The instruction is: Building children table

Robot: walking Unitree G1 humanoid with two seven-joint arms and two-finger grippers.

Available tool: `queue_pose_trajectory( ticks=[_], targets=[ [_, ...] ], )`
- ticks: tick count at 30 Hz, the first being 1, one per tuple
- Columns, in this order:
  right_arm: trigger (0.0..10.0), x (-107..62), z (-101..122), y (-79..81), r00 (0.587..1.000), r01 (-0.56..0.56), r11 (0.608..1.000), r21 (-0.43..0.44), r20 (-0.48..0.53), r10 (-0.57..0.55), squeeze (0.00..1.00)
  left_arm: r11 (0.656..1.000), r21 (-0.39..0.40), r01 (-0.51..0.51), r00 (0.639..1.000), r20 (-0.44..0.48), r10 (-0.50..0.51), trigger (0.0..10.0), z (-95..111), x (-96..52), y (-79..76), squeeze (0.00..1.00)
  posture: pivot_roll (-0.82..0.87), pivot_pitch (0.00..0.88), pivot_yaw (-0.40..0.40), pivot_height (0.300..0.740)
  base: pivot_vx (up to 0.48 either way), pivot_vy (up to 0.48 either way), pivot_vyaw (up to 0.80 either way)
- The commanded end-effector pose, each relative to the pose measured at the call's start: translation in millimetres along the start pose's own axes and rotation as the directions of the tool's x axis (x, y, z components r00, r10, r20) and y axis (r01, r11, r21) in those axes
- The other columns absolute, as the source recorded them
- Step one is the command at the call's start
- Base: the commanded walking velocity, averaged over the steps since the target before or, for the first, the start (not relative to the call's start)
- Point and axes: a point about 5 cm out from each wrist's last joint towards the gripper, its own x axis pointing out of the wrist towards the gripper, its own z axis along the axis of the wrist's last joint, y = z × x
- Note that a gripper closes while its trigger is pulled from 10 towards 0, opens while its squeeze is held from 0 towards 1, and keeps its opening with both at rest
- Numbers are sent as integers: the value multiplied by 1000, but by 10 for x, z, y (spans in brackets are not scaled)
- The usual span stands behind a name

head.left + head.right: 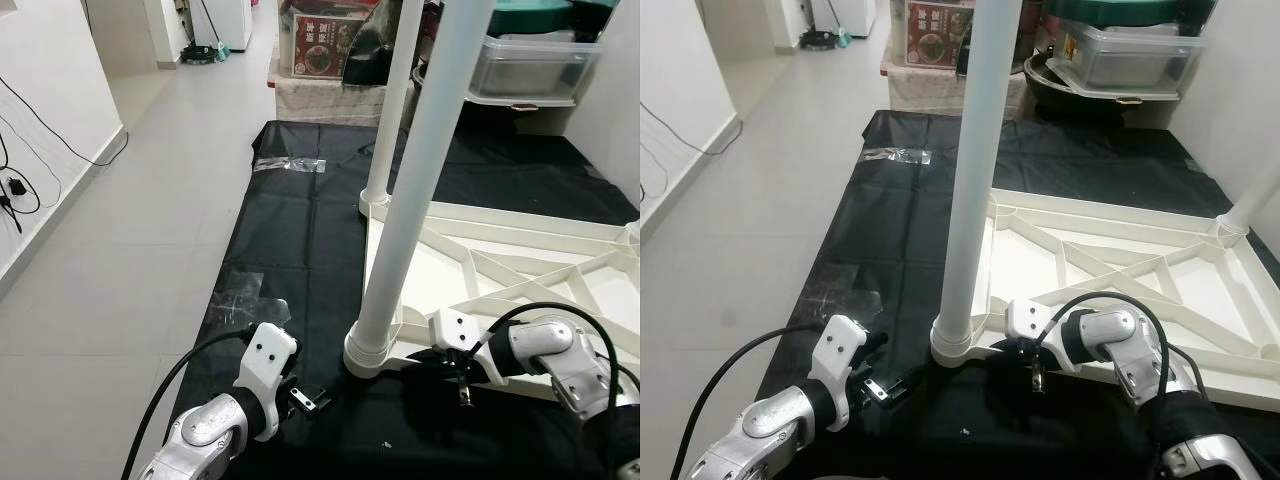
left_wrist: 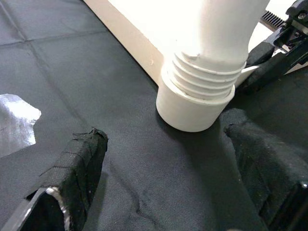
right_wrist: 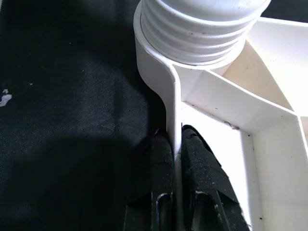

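Observation:
A white children's table top (image 1: 440,250) lies upside down on a black sheet (image 1: 300,220) on a raised table. A white leg (image 1: 412,190) stands upright in the threaded corner socket (image 1: 368,352) nearest me, and a second leg (image 1: 396,90) stands at the far corner. My right gripper (image 3: 177,150) is shut on the thin rim of the table top just beside that near socket (image 3: 197,33). My left gripper (image 2: 175,159) is open, low over the sheet, with its fingers (image 2: 82,161) a short way from the socket (image 2: 195,103) and apart from it.
Clear tape patches (image 1: 288,164) stick to the sheet. A cardboard box (image 1: 325,45) and a plastic bin (image 1: 530,65) stand behind the sheet. Tiled floor (image 1: 140,220) stretches to the left, up to a wall with cables (image 1: 15,185).

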Motion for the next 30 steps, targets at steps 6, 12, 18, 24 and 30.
queue_pose_trajectory(
  ticks=[6, 12, 18, 24, 30],
  targets=[
    [10000, -102, 225, -30, 995, 43, 995, -87, 92, -35, 1000, 1000, -10, 8, 1000, -21, -8, 10000, -51, 33, -6, 0, 161, 53, -75, 740, 0, 0, 0],
    [10000, -129, 255, 3, 992, 34, 996, -78, 123, -25, 1000, 1000, -7, 9, 1000, -24, -10, 10000, -63, 52, 3, 0, 161, 44, -74, 740, 0, 0, 0],
    [10000, -317, 292, 6, 990, 16, 999, -47, 139, -10, 0, 1000, 0, 11, 1000, -28, -11, 10000, -81, 74, 19, 0, 159, 20, -73, 740, 0, 0, 0],
    [10000, -672, 247, -35, 979, 105, 990, 90, 166, -119, 0, 1000, 9, 8, 999, -32, -8, 10000, -114, 115, 52, 0, 156, 0, -68, 740, 0, 0, 0],
    [10000, -859, 209, -52, 937, 252, 948, 193, 195, -289, 0, 1000, 11, 5, 999, -35, -4, 10000, -138, 144, 80, 0, 153, 0, -64, 740, 0, 0, 0]
  ],
)
